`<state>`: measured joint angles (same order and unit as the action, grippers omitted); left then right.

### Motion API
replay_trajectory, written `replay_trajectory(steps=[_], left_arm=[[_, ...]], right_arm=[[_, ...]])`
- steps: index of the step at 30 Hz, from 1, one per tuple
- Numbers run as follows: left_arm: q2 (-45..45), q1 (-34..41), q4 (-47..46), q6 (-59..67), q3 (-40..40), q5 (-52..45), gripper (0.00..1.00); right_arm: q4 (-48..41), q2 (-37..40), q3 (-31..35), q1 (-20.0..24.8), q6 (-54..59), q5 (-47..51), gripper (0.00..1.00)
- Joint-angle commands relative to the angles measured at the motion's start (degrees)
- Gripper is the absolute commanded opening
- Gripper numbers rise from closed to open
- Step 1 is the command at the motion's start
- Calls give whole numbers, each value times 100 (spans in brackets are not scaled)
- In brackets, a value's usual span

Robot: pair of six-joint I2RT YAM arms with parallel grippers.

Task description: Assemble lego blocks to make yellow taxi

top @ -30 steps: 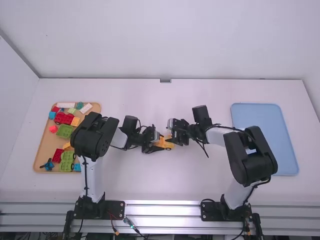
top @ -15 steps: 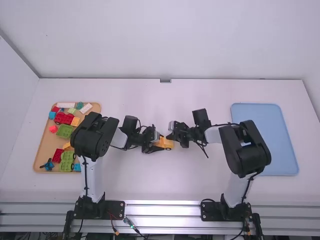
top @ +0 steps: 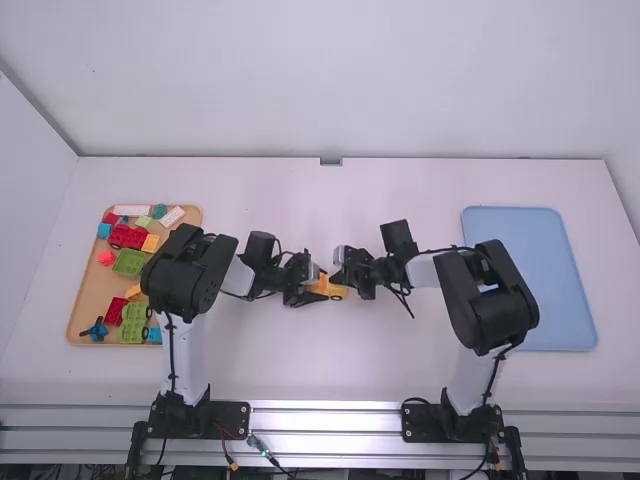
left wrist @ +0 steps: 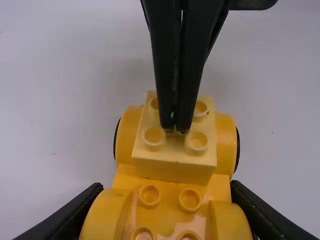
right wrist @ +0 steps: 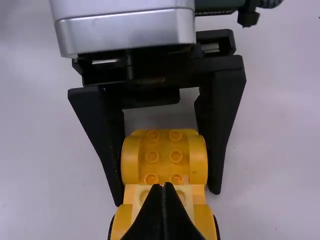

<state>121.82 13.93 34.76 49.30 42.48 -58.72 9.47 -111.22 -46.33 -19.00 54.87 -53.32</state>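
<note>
Mid-table btwn the two arms: yellow wheeled base [left wrist: 170,192], wheels down, w/ pale yellow block [left wrist: 172,172] sitting on its studs, btwn the two wheels at the end nearer the R arm. Block is roughly sq w/ the base, studs up; can't tell if fully seated.

L gripper [top: 318,285] is clamped on the base: one finger per side, at the rounded end away from the pale block. R wrist view confirms both fingers alongside it, base btwn them.

R gripper [top: 338,278] is closed, nothing btwn its fingers. Tips [right wrist: 167,187] are together, pointing down at the top of the pale block, amongst the studs. Contact vs. tiny gap: can't tell.

Far L side of table: wooden tray [top: 88,290] w/ loose parts, incl. red blocks [top: 125,237], green blocks [top: 130,262], white pieces [top: 130,210], a few yellow pcs [top: 151,243], and a small blue part [top: 97,330] nr the bottom corner. R side: light blue tray [top: 520,230], flat on table, partly behind the R arm. Both grippers well apart from either tray.
</note>
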Motion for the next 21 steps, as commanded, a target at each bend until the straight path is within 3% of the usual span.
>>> replay_trajectory(steps=[1,14,21], left_arm=[[144,-4,-133,-170,-20,289,62],[144,0,-136,-387,37,286,61],[144,-2,-131,-389,44,345,60]], right_arm=[[-136,-208,142,-208,-216,826,0],[-74,-885,-4,-269,-238,833,0],[-332,-372,-299,-227,-42,577,0]])
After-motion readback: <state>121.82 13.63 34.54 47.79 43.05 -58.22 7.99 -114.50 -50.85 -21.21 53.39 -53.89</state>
